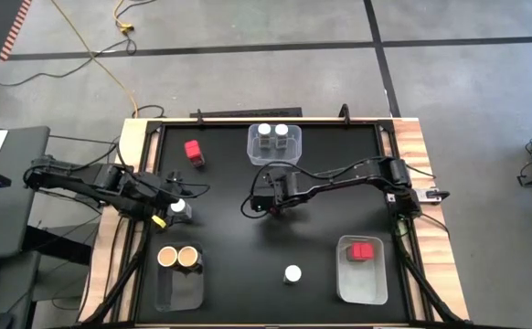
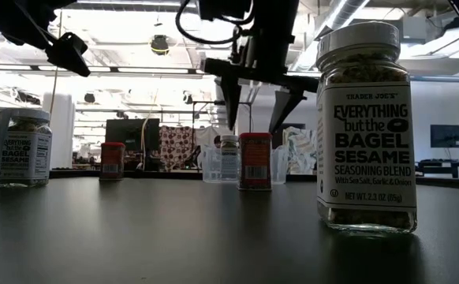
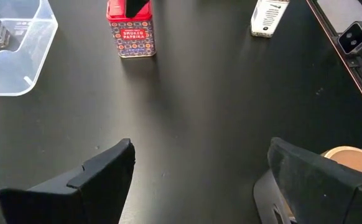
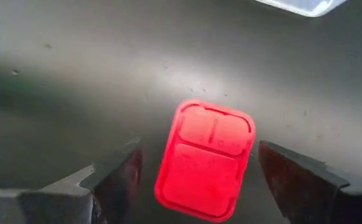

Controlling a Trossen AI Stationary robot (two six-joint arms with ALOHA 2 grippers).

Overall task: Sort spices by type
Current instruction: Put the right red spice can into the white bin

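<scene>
One red boxy spice tin [image 4: 204,160] is sitting directly below the right gripper [image 4: 196,177], upright on the black table [image 1: 330,274], its flip-top lid facing the wrist camera. Fingers are spread wide and empty, one on each side of the tin and not touching it. The lid's long axis is running roughly across the line between the fingers, tilted slightly, so I'm judging a straight descent as what the grasp needs, maybe with a small wrist twist. In the low view the fingers are hanging above the tin [image 2: 255,161], tips clear of its top.

Right arm is clearly the nearer one. The left gripper [image 1: 168,206] is hovering well apart at the table's left side, fingers also parted and holding nothing, just beside a white-lidded clear jar [image 1: 180,209].

Rest of the sorting:
- two tan-lidded jars [image 1: 177,258] in the front-left clear bin [image 1: 179,291]
- one red tin [image 1: 364,251] in the front-right clear bin [image 1: 362,283]
- one white-lidded jar [image 1: 292,273] loose between those bins
- another red tin [image 1: 194,152] loose at back left
- two white-lidded jars [image 1: 272,133] in the back clear bin [image 1: 274,157]

Beyond the table, an open workshop with ceiling lights.
</scene>
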